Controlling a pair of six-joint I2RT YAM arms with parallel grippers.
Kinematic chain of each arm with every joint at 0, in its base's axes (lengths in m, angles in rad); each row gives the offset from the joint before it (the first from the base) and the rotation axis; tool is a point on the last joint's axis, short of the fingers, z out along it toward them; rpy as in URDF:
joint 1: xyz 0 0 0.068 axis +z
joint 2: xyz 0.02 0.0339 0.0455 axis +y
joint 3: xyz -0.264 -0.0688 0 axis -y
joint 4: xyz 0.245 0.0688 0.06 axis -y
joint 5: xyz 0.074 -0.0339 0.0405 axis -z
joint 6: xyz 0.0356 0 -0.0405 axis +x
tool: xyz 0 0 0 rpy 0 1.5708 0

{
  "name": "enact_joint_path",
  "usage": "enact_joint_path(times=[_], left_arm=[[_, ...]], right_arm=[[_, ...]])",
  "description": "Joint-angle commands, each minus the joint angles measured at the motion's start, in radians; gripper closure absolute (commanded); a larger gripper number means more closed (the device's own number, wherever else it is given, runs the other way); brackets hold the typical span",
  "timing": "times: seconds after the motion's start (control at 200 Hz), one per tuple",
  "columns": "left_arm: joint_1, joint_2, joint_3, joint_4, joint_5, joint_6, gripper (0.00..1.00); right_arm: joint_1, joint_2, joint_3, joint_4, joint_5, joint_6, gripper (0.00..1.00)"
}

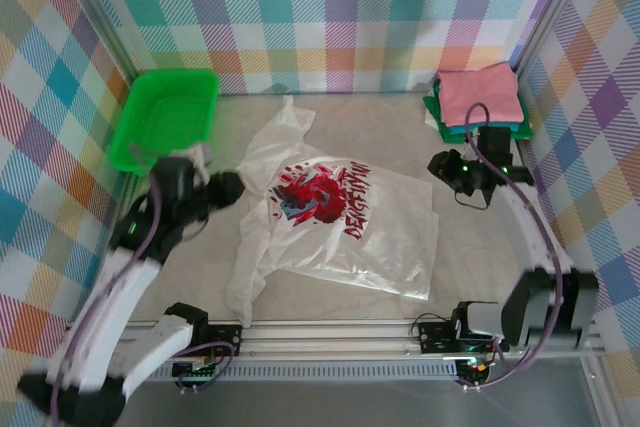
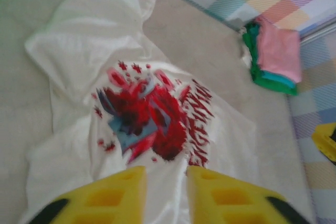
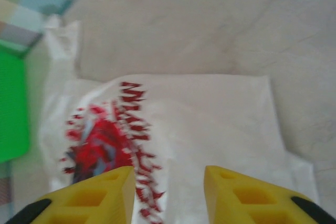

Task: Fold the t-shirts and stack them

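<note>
One white t-shirt (image 1: 390,237) lies crosswise, hem pointing right.

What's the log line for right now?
white t-shirt unfolded | left pincer open by left edge | right pincer open by right edge | folded stack back-right

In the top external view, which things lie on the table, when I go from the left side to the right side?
green tray → white t-shirt → stack of folded t-shirts

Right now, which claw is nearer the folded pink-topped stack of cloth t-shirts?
Right. The right claw sits just in front of the stack; the left claw is across the white printed t-shirt.
</note>
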Motion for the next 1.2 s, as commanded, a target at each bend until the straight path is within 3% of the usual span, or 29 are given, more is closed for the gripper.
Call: enact_joint_path(times=[0.0, 0.08, 0.19, 0.375, 0.48, 0.555, 0.745, 0.835, 0.87, 0.915, 1.05, 1.195], left_arm=[[-0.005, 0.309, 0.119, 0.112, -0.058, 0.147, 0.91], [0.018, 0.447, 0.163, 0.148, -0.138, 0.136, 0.80], [0.096, 0.629, 0.272, 0.022, -0.089, 0.077, 0.82], [0.126, 0.614, 0.116, 0.041, -0.168, 0.062, 0.62], [0.159, 0.634, 0.033, 0.124, -0.079, 0.083, 0.57], [0.160, 0.667, 0.017, 0.159, -0.049, 0.098, 0.51], [0.158, 0.747, 0.011, 0.230, 0.019, 0.104, 0.49], [0.158, 0.775, 0.007, 0.249, 0.036, 0.102, 0.59], [0.159, 0.783, 0.005, 0.255, 0.039, 0.101, 0.62], [0.159, 0.790, 0.000, 0.261, 0.040, 0.098, 0.73], [0.170, 0.764, -0.028, 0.269, 0.021, 0.073, 1.00], [0.187, 0.692, -0.056, 0.246, -0.043, 0.059, 1.00]], right_arm=[[0.060, 0.134, 0.076, -0.033, 0.115, -0.050, 0.65], [0.092, 0.241, 0.128, -0.057, 0.156, -0.058, 0.66], [0.095, 0.338, 0.158, -0.058, 0.146, -0.039, 0.59], [0.068, 0.387, 0.146, -0.025, 0.134, -0.025, 0.48], [0.037, 0.393, 0.138, -0.021, 0.127, -0.023, 0.38], [0.017, 0.418, 0.144, -0.017, 0.110, -0.031, 0.38], [-0.006, 0.485, 0.170, 0.003, 0.093, -0.044, 0.36], [-0.007, 0.537, 0.212, 0.001, 0.024, -0.057, 0.38], [-0.006, 0.550, 0.210, 0.029, -0.009, -0.055, 0.39], [-0.007, 0.568, 0.210, 0.055, -0.040, -0.049, 0.44], [-0.008, 0.572, 0.203, 0.097, -0.081, -0.048, 0.74], [-0.007, 0.510, 0.212, 0.083, -0.044, -0.058, 0.97]])
